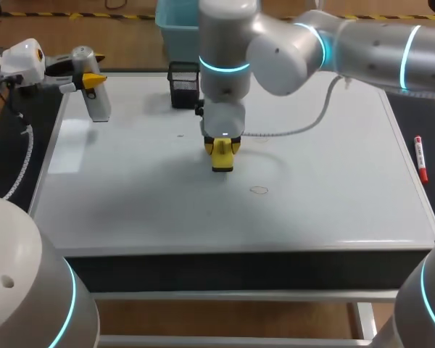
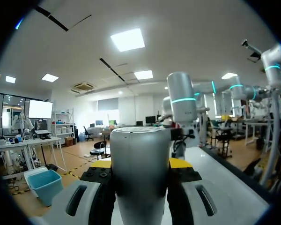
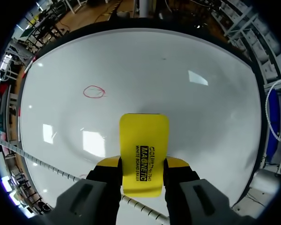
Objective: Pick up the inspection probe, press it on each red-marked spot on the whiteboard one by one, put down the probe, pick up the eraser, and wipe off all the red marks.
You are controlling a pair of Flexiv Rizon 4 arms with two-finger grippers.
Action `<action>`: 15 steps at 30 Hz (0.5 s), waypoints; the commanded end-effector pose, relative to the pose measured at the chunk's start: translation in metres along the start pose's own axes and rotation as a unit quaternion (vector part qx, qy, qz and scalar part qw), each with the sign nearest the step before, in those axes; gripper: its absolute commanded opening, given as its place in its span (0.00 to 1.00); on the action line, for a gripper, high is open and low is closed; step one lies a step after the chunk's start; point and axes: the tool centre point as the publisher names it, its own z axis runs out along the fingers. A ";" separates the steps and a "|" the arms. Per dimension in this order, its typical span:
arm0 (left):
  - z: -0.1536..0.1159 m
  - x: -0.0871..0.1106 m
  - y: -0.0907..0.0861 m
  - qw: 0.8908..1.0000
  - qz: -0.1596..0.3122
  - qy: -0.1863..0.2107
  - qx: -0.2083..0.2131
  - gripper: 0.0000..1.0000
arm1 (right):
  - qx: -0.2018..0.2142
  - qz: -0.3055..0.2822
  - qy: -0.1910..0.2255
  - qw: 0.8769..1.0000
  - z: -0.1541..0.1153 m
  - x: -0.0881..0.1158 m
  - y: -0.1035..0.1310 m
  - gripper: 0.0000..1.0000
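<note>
The right gripper (image 3: 143, 162), clamped on the eraser (image 3: 144, 140) over the whiteboard (image 1: 333, 181), has a red circle (image 3: 94, 92) unwiped ahead at 11 o'clock; the left gripper (image 2: 140, 163) grips the probe (image 2: 140, 150)

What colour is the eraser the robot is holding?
Bright yellow eraser, with black print; the right wrist view shows it best.

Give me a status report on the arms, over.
Right gripper shut on eraser, over whiteboard. Left gripper shut on probe. Red circle ahead of eraser, nothing between them.
</note>
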 end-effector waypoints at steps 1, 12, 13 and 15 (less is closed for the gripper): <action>0.000 -0.001 0.000 1.000 0.000 0.001 0.001 0.00 | -0.003 -0.003 0.006 1.000 0.004 -0.008 -0.002 0.00; 0.000 -0.001 0.000 1.000 0.000 0.001 0.001 0.00 | -0.001 -0.011 0.007 1.000 0.013 -0.015 0.002 0.00; 0.000 -0.001 0.000 1.000 0.000 0.001 0.001 0.00 | -0.001 -0.011 0.007 1.000 0.014 -0.015 0.003 0.00; 0.000 -0.001 0.000 1.000 0.000 0.001 0.001 0.00 | -0.001 -0.010 0.007 1.000 0.015 -0.014 0.004 0.00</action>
